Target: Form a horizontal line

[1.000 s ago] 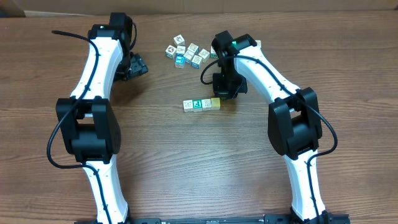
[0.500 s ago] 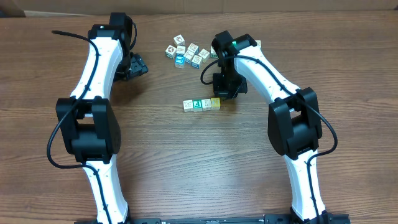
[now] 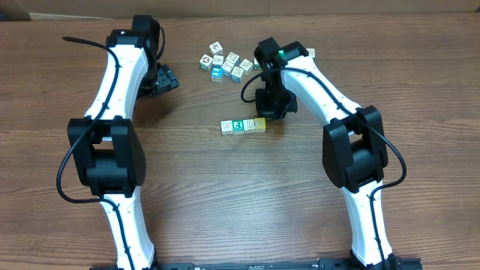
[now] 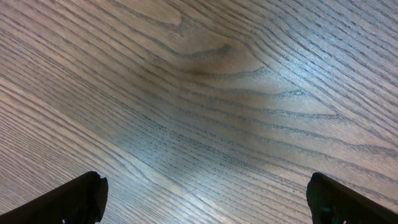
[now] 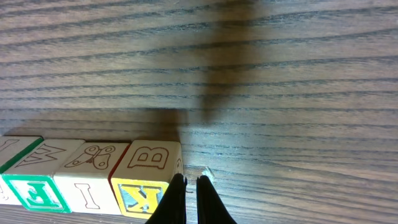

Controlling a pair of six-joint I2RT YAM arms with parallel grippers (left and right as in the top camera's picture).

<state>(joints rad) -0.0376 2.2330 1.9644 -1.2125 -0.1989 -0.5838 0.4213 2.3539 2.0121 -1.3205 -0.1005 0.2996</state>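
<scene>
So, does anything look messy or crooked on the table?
Only the loose cubes at the far side of the table: they lie in a jumble, turned every which way. The row of four cubes looks neat, side by side in a line. Nothing looks spilled or broken.

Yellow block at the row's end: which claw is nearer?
Right. The right claw sits shut beside the yellow block; the left claw hangs open far off across the table.

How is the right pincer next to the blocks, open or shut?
Shut. The right pincer's two black tips nearly touch, with nothing between them, right beside the yellow block.
</scene>
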